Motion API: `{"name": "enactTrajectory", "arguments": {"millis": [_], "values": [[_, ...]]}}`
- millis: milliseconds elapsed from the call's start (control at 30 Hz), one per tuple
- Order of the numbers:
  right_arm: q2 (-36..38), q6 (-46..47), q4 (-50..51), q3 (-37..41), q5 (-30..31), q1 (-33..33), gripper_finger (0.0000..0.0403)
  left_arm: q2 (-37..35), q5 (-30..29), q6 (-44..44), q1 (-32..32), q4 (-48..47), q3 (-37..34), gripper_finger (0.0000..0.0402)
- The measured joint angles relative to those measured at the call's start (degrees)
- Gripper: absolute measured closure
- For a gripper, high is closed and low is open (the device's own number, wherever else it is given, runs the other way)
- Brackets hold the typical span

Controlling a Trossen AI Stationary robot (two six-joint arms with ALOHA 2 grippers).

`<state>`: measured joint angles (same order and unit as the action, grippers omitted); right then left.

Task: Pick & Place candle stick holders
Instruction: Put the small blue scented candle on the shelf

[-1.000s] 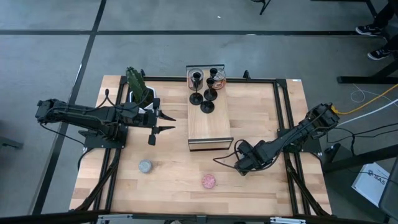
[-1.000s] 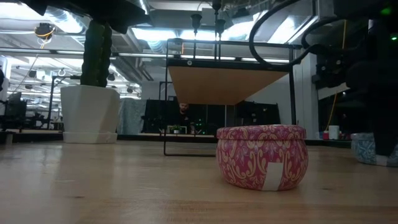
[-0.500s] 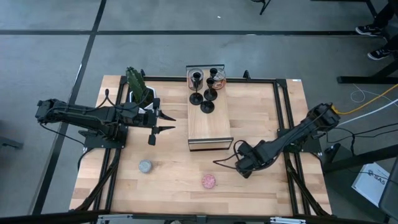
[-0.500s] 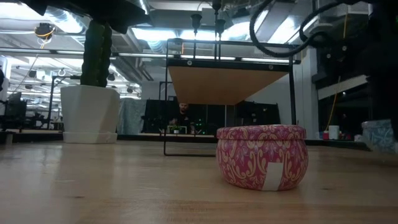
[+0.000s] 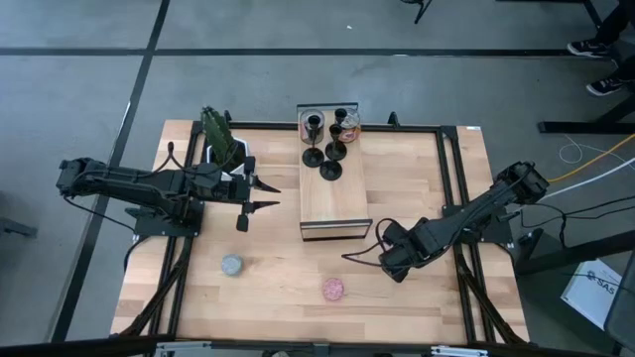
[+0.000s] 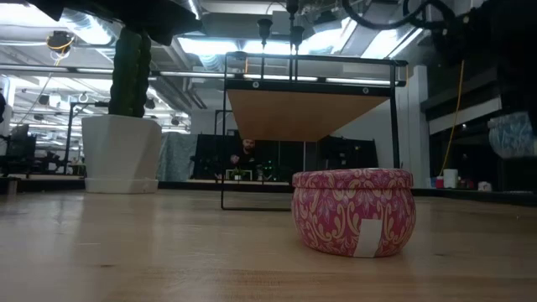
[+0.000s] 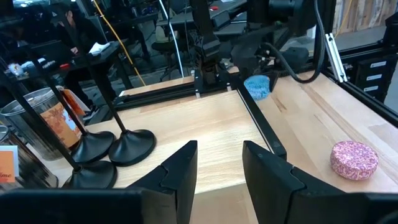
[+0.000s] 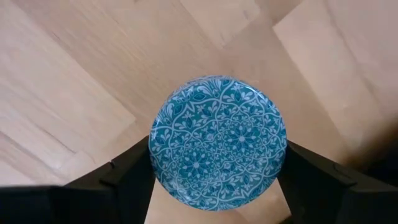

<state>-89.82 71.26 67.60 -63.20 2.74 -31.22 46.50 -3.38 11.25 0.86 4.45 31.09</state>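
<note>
A: What is the right gripper doing at this moment?

B: It is grasping a round blue tin with a flower pattern on its lid. The two fingers are pressing on opposite sides of the tin, and the wooden table is showing under it. In the low view the blue tin is hanging above the table surface, not touching it.

A: And the left gripper?

B: It is hovering over the table with nothing between its fingers; they are standing apart, released. A pink tin is lying ahead of it and to one side, well apart.

A: Where are the candle stick holders?

B: They are standing together on the raised wooden shelf, at its far end, ahead of the left gripper and far from the right gripper. Their black round bases are showing close in the left wrist view, beside a metal tin.

A: What else is lying near?

B: A grey tin is sitting to one side of the left gripper, and a potted cactus is standing beside that arm.
</note>
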Motion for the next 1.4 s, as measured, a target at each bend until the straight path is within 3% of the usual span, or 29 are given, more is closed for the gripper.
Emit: {"name": "enactTrajectory", "arguments": {"millis": [867,1400], "values": [[0.0,-9.8,15.7,-21.2,6.4,2.4,0.0117,0.0,0.0,0.0,0.0,0.0,0.0,0.0278],[0.0,-16.4,22.3,-28.4,9.3,7.5,0.0115,0.0,0.0,0.0,0.0,0.0,0.0,0.0278]]}}
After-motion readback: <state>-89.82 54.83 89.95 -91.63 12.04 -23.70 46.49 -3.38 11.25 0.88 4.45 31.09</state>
